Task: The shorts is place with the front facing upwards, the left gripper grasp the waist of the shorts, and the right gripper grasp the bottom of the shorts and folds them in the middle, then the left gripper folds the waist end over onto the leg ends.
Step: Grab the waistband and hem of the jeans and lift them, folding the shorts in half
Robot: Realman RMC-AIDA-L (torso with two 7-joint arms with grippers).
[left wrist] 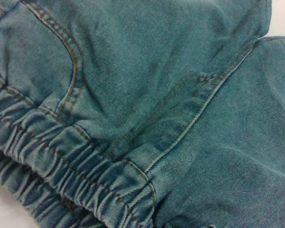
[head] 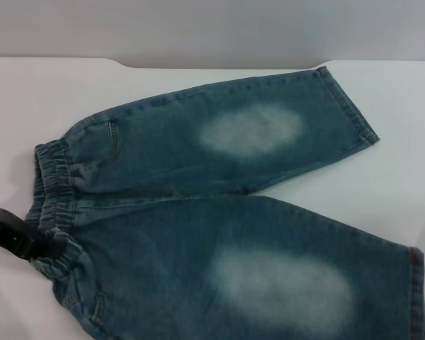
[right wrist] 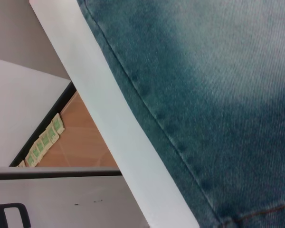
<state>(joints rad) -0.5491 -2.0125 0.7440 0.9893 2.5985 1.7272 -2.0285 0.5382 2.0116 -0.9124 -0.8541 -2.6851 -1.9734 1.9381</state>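
The left tool [head: 35, 248] is at the elastic waist of the shorts [head: 219, 212], low on the left of the head view; only a dark, blurred piece of it shows against the gathered band, and it is clamped on the denim. The shorts lie flat, front up, on the white tabletop [head: 397, 99], waist to the left, leg ends [head: 350, 106] to the right. The nearer leg is cut off by the frame's lower edge. The right tool appears in no view.
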